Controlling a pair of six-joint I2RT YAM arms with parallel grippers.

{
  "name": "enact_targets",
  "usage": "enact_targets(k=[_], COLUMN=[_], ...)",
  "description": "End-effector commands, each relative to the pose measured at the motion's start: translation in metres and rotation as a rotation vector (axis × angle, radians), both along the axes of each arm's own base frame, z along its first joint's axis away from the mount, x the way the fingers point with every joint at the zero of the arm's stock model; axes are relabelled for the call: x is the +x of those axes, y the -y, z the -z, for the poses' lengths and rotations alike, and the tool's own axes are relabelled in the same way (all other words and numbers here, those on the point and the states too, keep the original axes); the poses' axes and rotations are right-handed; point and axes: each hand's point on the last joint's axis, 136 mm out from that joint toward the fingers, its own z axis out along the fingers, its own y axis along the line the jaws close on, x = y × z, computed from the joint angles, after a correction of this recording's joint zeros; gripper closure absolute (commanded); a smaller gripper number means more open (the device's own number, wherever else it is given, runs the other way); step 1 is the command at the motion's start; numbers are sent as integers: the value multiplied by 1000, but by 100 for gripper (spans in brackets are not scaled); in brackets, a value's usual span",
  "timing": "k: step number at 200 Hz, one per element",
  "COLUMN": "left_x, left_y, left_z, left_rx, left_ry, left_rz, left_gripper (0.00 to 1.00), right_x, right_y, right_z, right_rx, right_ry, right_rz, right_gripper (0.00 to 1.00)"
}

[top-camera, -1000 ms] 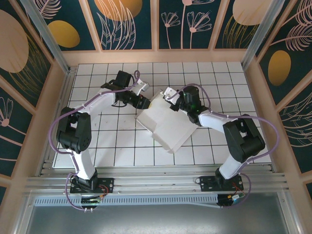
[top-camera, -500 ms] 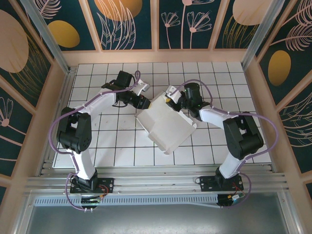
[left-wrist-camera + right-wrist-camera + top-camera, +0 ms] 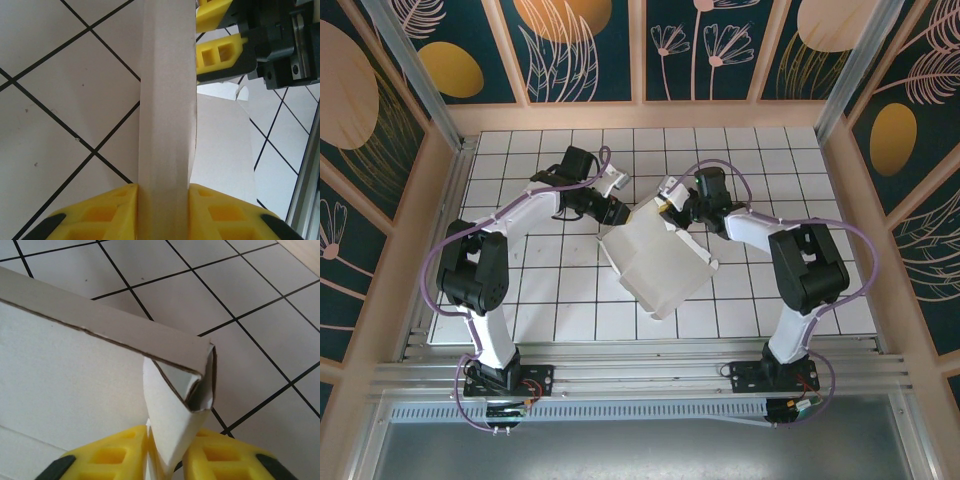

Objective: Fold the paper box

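White tiled table (image 3: 550, 300), white paper box (image 3: 655, 265) lay mid-table skewed to the grid, far corners hidden under grippers, left gripper (image 3: 162, 200) pinched narrow on upright box panel, right gripper (image 3: 167, 445) clamped on folded corner flap, finger bases cropped.

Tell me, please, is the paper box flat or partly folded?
Partly folded, not closed: the paper box has a raised wall with a bent corner flap; the left gripper and right gripper each pinch a panel.

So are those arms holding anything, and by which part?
Both hold the paper box: the left fingers pinch a narrow strip of its cardboard, the right fingers a folded corner flap.
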Motion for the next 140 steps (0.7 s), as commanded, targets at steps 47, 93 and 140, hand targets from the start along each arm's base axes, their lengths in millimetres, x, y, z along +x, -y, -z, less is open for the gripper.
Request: enact_targets(k=[47,93,140], left_x=[-19,-24,-22], left_y=[18,33,39], left_z=[5,4,-14], left_rx=[48,92,30], left_ry=[-17,18,75], left_rz=[62,65,44], left_gripper=[73,72,70], right_x=[5,7,5], right_y=[6,6,2], right_z=[6,4,6], right_rx=[-28,-58,-92], right_ry=[-9,96,183], right_rz=[37,74,87], right_gripper=[88,96,97])
